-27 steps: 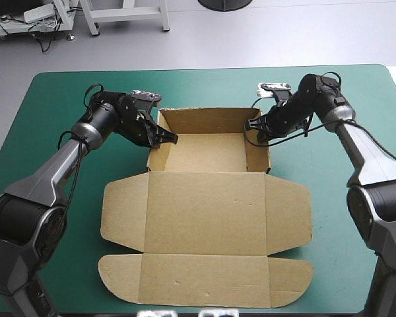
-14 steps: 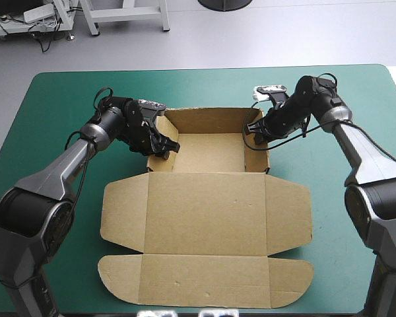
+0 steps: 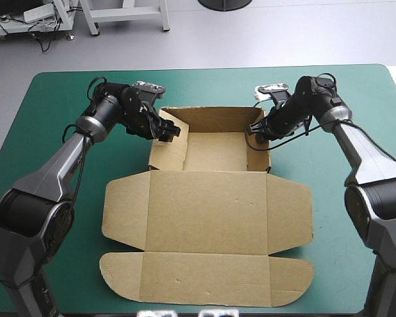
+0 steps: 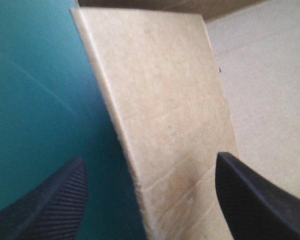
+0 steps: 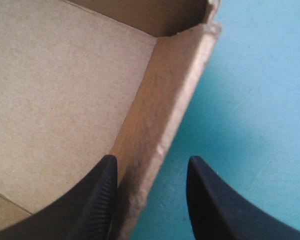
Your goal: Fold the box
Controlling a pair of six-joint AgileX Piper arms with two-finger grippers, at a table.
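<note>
The brown box (image 3: 208,198) lies mid-table as an open tray at the far side with its lid flat toward the front. My left gripper (image 3: 170,131) is open and straddles the tray's left wall (image 3: 165,148), which leans inward. In the left wrist view that wall (image 4: 165,100) runs between the wide-apart fingers (image 4: 45,200) without touching them. My right gripper (image 3: 255,134) is open astride the upright right wall (image 3: 260,153). The right wrist view shows this wall (image 5: 162,105) between the fingers, with teal-green cover visible beside the outer one.
The lid's side flaps (image 3: 122,211) spread left and right, and its front flap (image 3: 204,281) reaches near the table's front edge. Bare teal-green cover (image 3: 46,105) lies on both sides of the box and behind the tray.
Both grippers have opened off the tray's side walls. The left gripper has moved only slightly, and the left wall now sags inward; the right wall still stands.
</note>
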